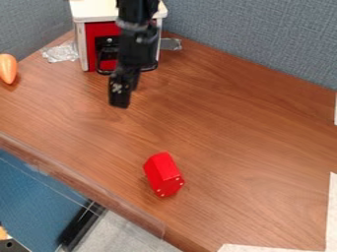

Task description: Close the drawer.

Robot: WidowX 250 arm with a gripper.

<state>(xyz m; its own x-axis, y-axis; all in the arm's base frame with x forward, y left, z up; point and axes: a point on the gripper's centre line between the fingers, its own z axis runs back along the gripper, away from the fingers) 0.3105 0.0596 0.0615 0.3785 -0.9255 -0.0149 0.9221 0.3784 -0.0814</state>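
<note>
The black gripper hangs over the table at the upper left of the camera view, pointing down and a little nearer the camera than the drawer cabinet. Behind it stands the small cabinet, with a white top and white sides. Its red drawer front has a black handle at the bottom. The arm covers the right part of that front, so I cannot tell whether the drawer stands out from the cabinet.
A red block lies on the wooden table, well in front of the gripper. An orange rounded object is at the far left. Clear crumpled plastic lies beside the cabinet. Grey-blue partitions stand behind; the table's front edge runs lower left.
</note>
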